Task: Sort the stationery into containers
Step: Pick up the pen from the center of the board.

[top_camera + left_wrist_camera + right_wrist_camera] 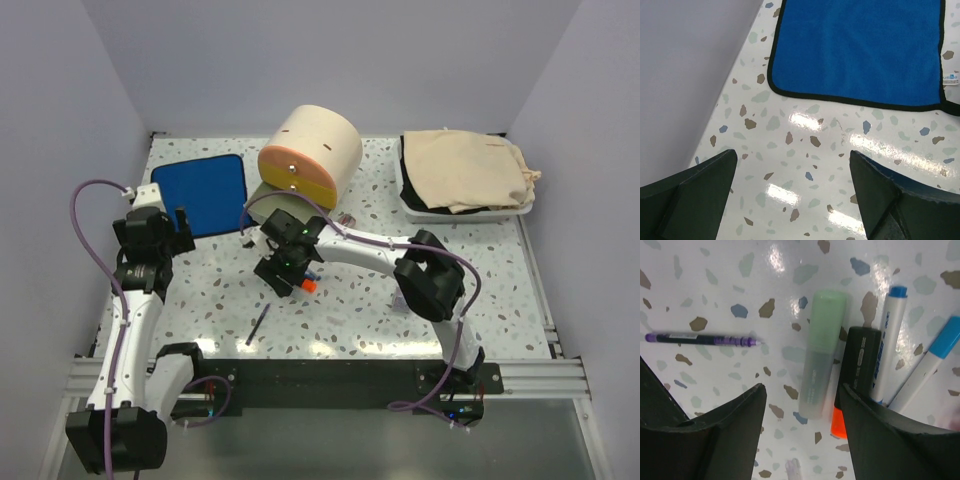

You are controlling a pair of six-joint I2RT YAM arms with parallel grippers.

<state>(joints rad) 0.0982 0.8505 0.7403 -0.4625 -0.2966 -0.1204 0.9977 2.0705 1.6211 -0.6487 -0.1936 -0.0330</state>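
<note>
1. Your right gripper [802,402] is spread wide just in front of the cabinet [312,150], one finger on each side of the green-and-grey highlighter [822,350], not pinching it.
2. The blue-tipped pens [892,340] lie just beside that highlighter.
3. The thin black pen [700,339] lies farther out from the cabinet, apart from the others.
4. Your left gripper [792,167] hangs spread and empty to the left of the cabinet, near the blue cloth [860,47].

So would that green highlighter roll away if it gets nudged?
Probably a little: the green highlighter looks rounded and lies flat on the glossy table. Its plastic body should stay stiff, and it is likely light.
</note>
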